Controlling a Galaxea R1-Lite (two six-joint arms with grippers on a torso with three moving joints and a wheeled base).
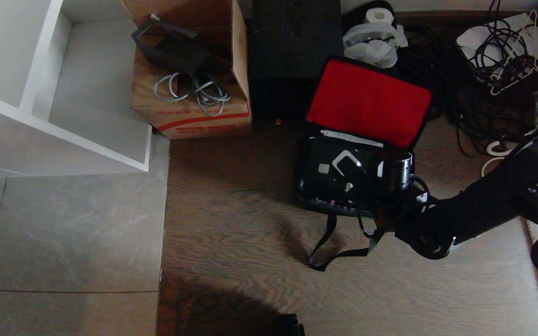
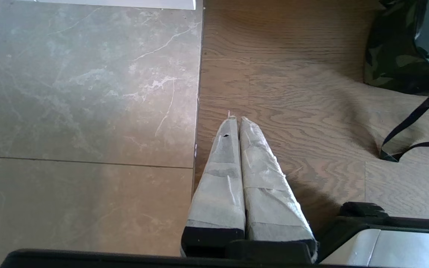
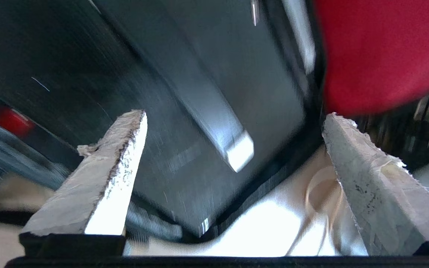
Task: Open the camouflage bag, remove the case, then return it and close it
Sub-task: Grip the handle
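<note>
1. We are seeing the bag (image 1: 343,186) lying open on the wood floor (image 1: 231,224), just in front of the black box (image 1: 292,56); its red-lined lid (image 1: 367,100) is standing up, tilted back toward the cables (image 1: 484,93).
2. The case (image 1: 329,175) is sitting flat inside the bag, its long axis running left-right across the head view; the handle bar (image 3: 207,111) is facing up.
3. The strap (image 1: 329,242) is trailing onto the floor toward us.
4. The right arm is reaching in from the right, its gripper (image 3: 233,175) hovering over the case's right end, fingers spread wide, holding nothing.
5. The left gripper (image 2: 238,123) is hanging above the floor near the tile seam, well apart from the bag, fingers pressed together.
</note>
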